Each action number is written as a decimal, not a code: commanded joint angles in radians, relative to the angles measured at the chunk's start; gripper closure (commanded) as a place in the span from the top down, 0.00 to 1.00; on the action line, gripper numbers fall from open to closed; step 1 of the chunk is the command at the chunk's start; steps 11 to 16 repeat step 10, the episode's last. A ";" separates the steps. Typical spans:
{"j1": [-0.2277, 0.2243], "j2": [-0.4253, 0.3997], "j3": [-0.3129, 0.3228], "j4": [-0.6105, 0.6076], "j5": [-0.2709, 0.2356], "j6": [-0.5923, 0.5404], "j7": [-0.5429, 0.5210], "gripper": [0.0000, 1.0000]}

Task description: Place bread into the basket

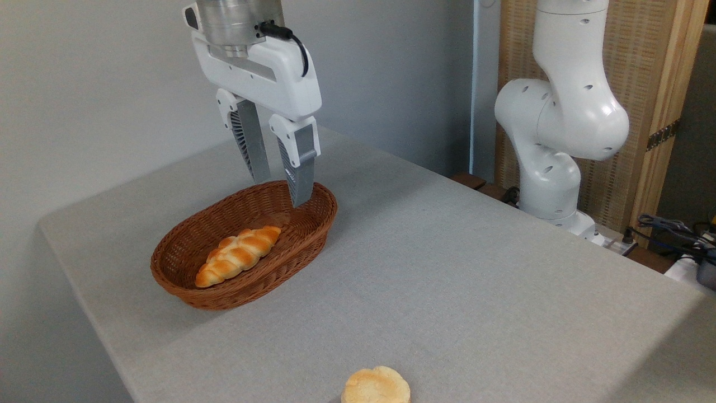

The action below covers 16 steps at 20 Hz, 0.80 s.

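Camera view, pincer parted, empty, above basket, bread inside

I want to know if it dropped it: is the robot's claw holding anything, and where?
Nothing is held. The gripper hangs open and empty above the basket, and the bread lies inside it.

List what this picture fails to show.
- Bun: front part cut off by the bottom edge.
- Basket floor: partly hidden under the bread and behind the near rim.
- Arm's upper part: cut off by the top edge.
- Gripper height above the basket: unclear from one view.
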 commanded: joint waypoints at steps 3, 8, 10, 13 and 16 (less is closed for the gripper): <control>0.007 0.019 -0.016 0.011 0.008 -0.007 0.012 1.00; 0.008 0.018 -0.003 0.011 0.009 -0.007 0.014 1.00; 0.010 0.018 -0.003 0.011 0.009 -0.007 0.016 1.00; 0.010 0.018 -0.003 0.011 0.009 -0.007 0.016 1.00; 0.010 0.018 -0.003 0.011 0.009 -0.007 0.016 1.00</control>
